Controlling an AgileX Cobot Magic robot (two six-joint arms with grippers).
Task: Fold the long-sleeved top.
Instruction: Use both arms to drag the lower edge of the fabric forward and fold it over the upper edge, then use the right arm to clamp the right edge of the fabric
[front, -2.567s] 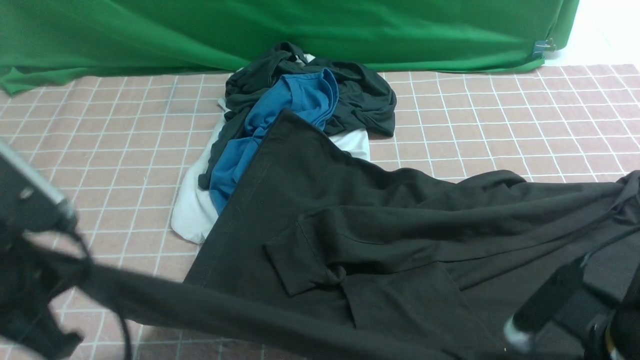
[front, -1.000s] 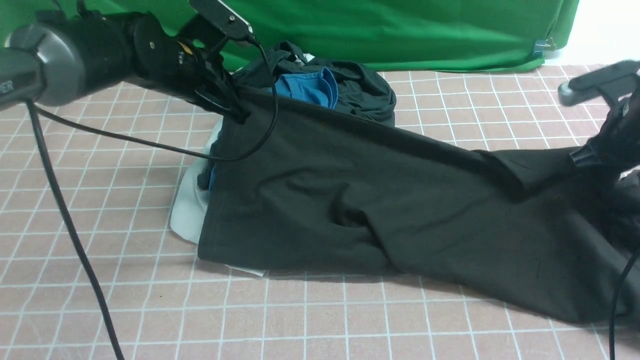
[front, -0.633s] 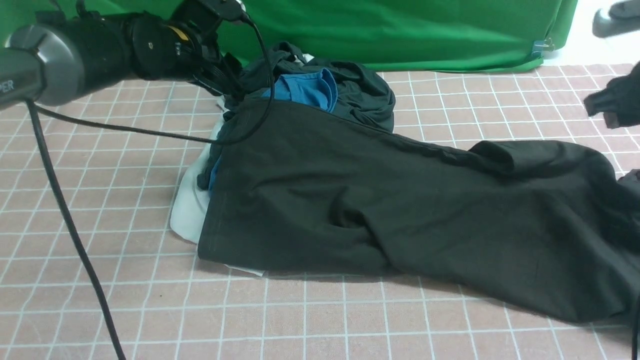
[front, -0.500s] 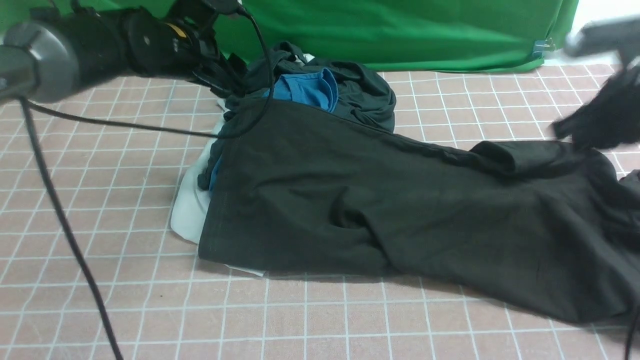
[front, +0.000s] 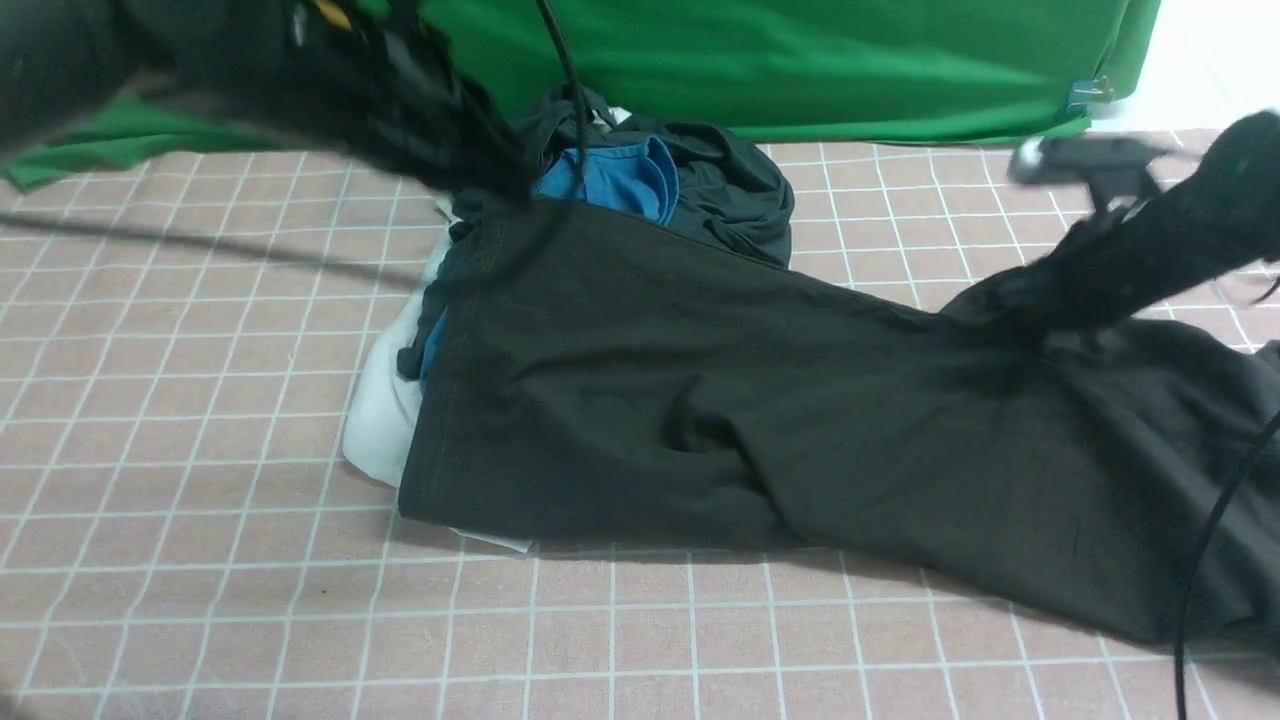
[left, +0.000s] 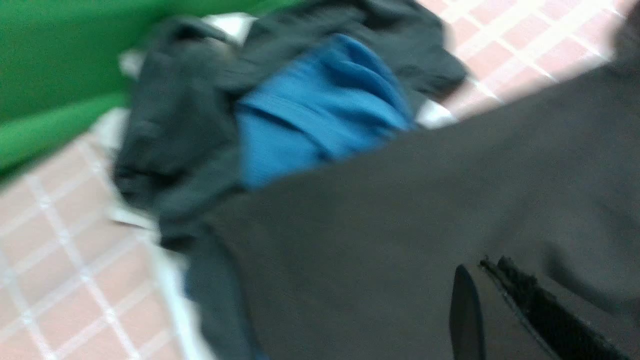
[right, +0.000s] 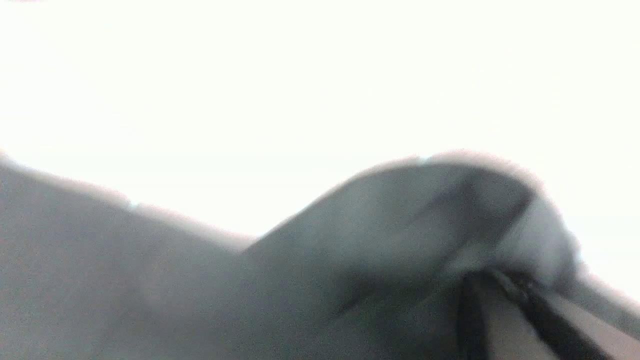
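**Black top lies folded over on the checked cloth**

I see the long-sleeved top (front: 760, 420) spread low and wide across the pink checked cloth (front: 200, 400) on the worktop. Its far left corner lies over a pile of other clothes: a blue T-shirt (front: 610, 180), a smaller dark garment (front: 730, 190) and something white (front: 385, 410) under them. A green curtain (front: 800, 60) hangs behind the pile.

My left tool (front: 470, 170) is a blur above the top's far left corner. In the left wrist view the left tool's fingers (left: 465, 310) are pressed together with no cloth between them, well above the black top (left: 400, 225).

My right tool (front: 1020, 305) is down at the top's far right edge. It is pressed together. The right wrist view is too blurry, so I cannot tell if it pinches the fabric (right: 200, 280).
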